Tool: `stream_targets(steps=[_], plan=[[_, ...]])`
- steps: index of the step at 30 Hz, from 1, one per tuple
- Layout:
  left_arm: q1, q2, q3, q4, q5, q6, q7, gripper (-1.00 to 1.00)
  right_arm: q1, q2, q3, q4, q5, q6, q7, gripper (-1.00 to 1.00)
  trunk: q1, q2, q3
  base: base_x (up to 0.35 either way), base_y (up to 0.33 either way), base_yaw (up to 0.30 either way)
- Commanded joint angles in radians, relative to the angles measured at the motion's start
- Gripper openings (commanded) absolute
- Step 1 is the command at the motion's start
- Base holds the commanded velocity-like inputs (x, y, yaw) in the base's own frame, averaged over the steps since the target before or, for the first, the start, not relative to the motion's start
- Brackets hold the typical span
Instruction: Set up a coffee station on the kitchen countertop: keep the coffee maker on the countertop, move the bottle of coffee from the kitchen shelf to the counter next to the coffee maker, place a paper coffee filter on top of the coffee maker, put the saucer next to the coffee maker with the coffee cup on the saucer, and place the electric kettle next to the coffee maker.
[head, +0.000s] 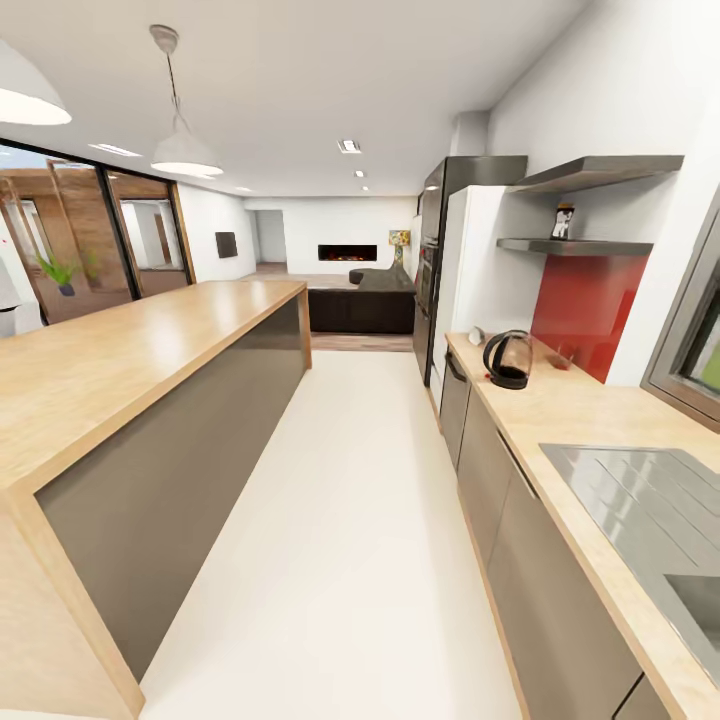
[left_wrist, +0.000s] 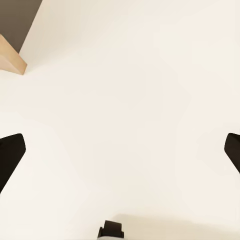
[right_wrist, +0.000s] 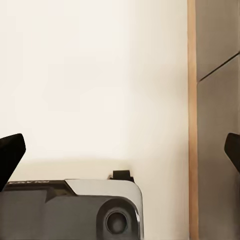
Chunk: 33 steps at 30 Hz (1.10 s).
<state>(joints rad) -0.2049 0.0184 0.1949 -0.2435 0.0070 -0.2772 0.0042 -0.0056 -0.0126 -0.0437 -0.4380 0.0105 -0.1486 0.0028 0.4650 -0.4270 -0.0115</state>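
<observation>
The black electric kettle (head: 508, 358) stands on the right-hand wooden countertop (head: 580, 415), near its far end. Just behind the kettle lies a small pale object (head: 476, 335), too small to identify. A small reddish item (head: 562, 356) sits by the red backsplash. On the lower wall shelf (head: 575, 246) stands a small dark bottle with a pale top (head: 563, 221). My left gripper (left_wrist: 120, 155) is open above bare white floor, its dark fingertips (left_wrist: 11, 152) far apart. My right gripper (right_wrist: 120, 155) is open too, above the floor beside the cabinet fronts (right_wrist: 217, 100).
A long wooden island (head: 120, 370) runs along the left, and a white floor aisle (head: 340, 520) lies between it and the counter. A steel sink with drainboard (head: 640, 500) is set in the near counter. A tall fridge and oven column (head: 450, 260) stands beyond. My grey base (right_wrist: 70, 212) is below the right gripper.
</observation>
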Motion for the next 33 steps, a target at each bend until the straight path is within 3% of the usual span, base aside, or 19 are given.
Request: stream_targets(steps=[1,4,29,33], plan=[[-0.001,0.000,0.001,0.001,0.001,-0.004,0.000,1.00,-0.001,0.000,-0.002,0.001,0.001,-0.003,0.000,1.00,-0.004,0.006,0.002,0.000,0.000,0.000],[-0.001,0.000,0.001,0.001,0.001,-0.004,0.000,1.00,-0.001,0.000,-0.002,0.001,0.002,-0.003,0.000,1.00,-0.015,0.027,0.011,0.000,0.000,0.000],[-0.001,-0.001,-0.001,0.001,0.001,-0.005,0.000,1.00,-0.001,0.000,-0.002,0.001,0.000,-0.003,0.000,1.00,-0.015,0.027,0.011,0.000,0.000,0.000],[0.001,0.001,-0.011,0.003,-0.011,-0.008,-0.009,1.00,-0.001,0.000,-0.002,0.001,0.001,-0.003,-0.001,1.00,-0.015,0.027,0.011,0.007,0.000,0.000]])
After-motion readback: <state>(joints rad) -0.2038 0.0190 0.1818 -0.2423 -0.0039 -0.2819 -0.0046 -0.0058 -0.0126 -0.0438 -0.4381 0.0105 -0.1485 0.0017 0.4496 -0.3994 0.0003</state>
